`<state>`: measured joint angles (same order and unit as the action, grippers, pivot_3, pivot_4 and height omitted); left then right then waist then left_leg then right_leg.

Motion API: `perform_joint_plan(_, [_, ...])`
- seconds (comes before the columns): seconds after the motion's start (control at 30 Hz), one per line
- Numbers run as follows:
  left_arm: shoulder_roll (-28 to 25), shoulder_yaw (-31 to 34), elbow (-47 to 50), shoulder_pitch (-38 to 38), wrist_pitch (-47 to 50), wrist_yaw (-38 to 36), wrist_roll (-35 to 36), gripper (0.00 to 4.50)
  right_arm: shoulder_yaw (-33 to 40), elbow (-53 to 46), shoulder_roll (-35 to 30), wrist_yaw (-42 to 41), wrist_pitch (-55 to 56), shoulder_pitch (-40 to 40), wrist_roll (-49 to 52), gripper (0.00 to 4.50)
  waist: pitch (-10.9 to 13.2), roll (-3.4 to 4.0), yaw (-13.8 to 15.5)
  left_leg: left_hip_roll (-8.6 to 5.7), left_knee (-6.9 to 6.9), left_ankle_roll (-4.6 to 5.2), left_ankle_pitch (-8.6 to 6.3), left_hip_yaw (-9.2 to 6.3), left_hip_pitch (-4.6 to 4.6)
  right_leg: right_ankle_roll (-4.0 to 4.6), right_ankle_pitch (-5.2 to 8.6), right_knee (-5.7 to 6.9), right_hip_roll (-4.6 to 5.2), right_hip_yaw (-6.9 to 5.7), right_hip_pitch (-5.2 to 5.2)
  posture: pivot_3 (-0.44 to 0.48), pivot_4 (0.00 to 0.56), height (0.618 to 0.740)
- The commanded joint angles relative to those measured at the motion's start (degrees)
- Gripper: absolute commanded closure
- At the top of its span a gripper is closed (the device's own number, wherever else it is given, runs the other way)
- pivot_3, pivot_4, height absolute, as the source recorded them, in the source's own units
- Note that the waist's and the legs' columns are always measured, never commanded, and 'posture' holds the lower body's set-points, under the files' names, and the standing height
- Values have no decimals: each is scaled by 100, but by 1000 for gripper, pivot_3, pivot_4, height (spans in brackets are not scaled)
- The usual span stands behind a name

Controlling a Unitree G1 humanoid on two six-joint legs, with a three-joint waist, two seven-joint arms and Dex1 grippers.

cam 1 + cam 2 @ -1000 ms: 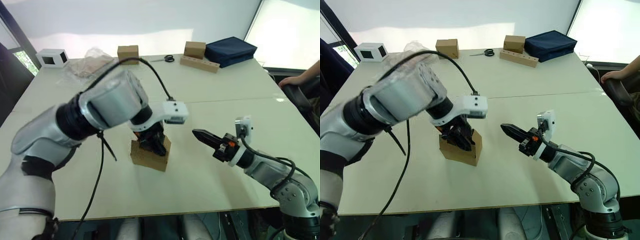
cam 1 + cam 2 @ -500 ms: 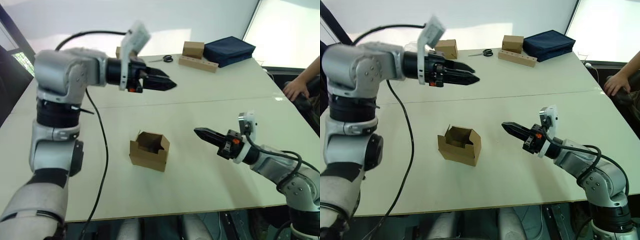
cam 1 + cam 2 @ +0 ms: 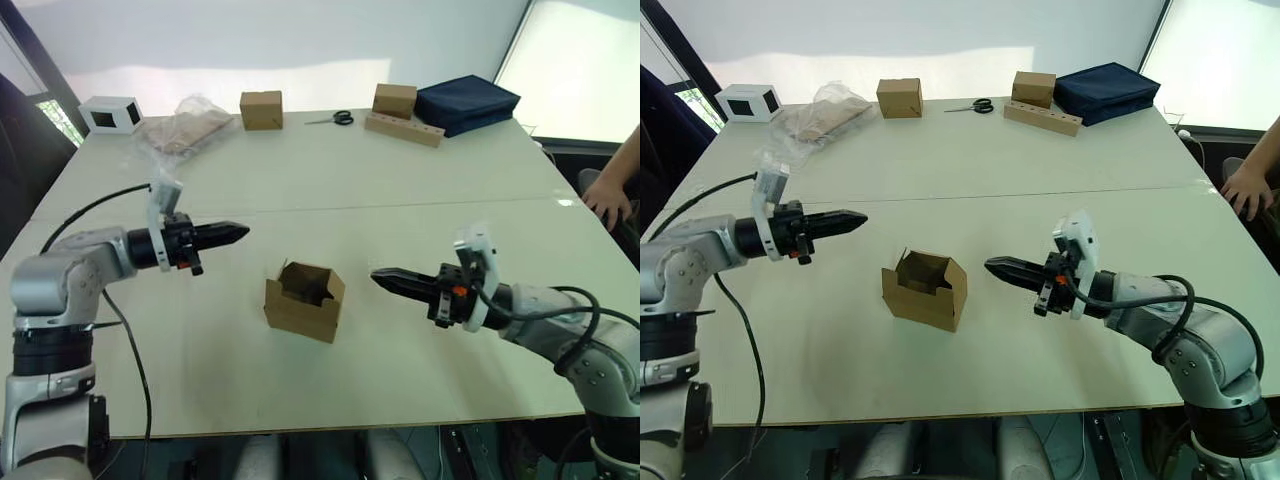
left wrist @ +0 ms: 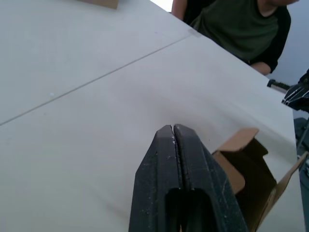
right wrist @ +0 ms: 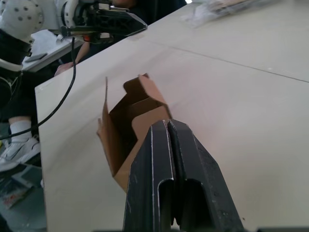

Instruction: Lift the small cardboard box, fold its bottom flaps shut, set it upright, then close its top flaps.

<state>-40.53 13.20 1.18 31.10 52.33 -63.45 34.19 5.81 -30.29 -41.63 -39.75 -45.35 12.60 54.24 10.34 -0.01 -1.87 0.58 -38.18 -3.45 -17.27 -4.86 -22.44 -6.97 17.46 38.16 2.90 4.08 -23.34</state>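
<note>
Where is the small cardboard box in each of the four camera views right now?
Left eye view: small cardboard box at centre on the table, between the two grippers.
Right eye view: box just left of centre.
Left wrist view: behind the shut left gripper, at the lower edge.
Right wrist view: beyond the shut right gripper, top open.
Shared landmark: the table seam.

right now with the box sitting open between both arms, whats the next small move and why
Probably bring the right tool in to press a top flap down. The box stands upright on the table with its top open. Both tools are shut and clear of it, and the left tool is farther off.
</note>
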Motion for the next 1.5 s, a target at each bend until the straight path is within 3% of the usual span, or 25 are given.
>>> perform_joint_plan(0.03, [-9, -165, 225, -250, -390, 32, -43, 4461, -249, -281, 39, -16, 83, 123, -222, 4500, 0, 0, 5, 0, 0, 0, 0, 0, 0, 0, 0, 0, 0, 0, 0, 0, 150, 740])
perform_joint_plan(0.2, [151, -314, 48, -320, -574, 248, -53, 4461, -450, -305, 147, 57, 105, 205, -425, 4500, 0, 0, 15, 0, 0, 9, -5, 0, 0, 0, 0, 1, 0, -1, 0, 0, 150, 740])
perform_joint_plan(0.37, [31, -368, 304, -430, -259, 41, 279, 4461, -542, -258, 206, 61, 157, 273, -642, 4500, 0, 0, -10, 0, 0, 9, -5, -1, 0, 0, 0, 1, -1, -1, -1, 0, 150, 740])
perform_joint_plan(0.67, [-93, -642, 251, -546, -477, 25, 79, 4461, -798, -174, 436, 68, 201, 317, -1021, 4500, 0, 0, -32, 0, 1, 10, -6, -1, 0, 0, 0, 0, -1, -1, -1, 0, 150, 740])
perform_joint_plan(0.87, [-160, -608, 461, -641, -291, -96, 382, 4461, -778, -226, 488, 39, 165, 342, -1022, 4500, 0, 0, -32, 0, 2, 10, -6, -2, 0, 0, 0, 0, -1, -1, -1, 0, 150, 740])
perform_joint_plan(1.5, [-85, -1322, 800, -1003, -653, -24, 116, 4461, -1786, 336, 796, -273, 719, 569, -2292, 4500, 0, 0, -29, -1, 3, 10, -6, -2, 1, 1, 0, -1, 0, -2, 0, 0, 150, 740])
